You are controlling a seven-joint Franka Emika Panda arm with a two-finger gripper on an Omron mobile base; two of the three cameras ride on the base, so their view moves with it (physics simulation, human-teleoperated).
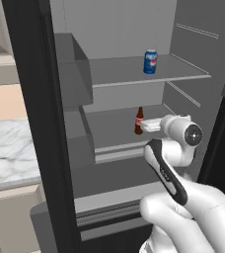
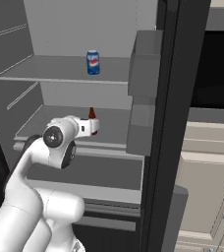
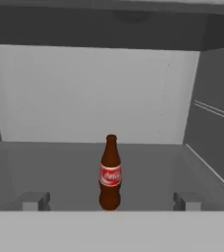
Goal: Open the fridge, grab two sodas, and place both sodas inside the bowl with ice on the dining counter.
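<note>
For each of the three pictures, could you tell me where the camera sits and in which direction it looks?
Left base view: behind the arm's left, looking forward and down into the open fridge; the white arm rises lower right, the gripper reaching to the cola bottle.
Right base view: behind the arm's right, same interior; arm lower left.
Hand view: on the hand, looking along the open gripper at the bottle; fingertips at the bottom.
Both base views share the blue can on the upper shelf.
</note>
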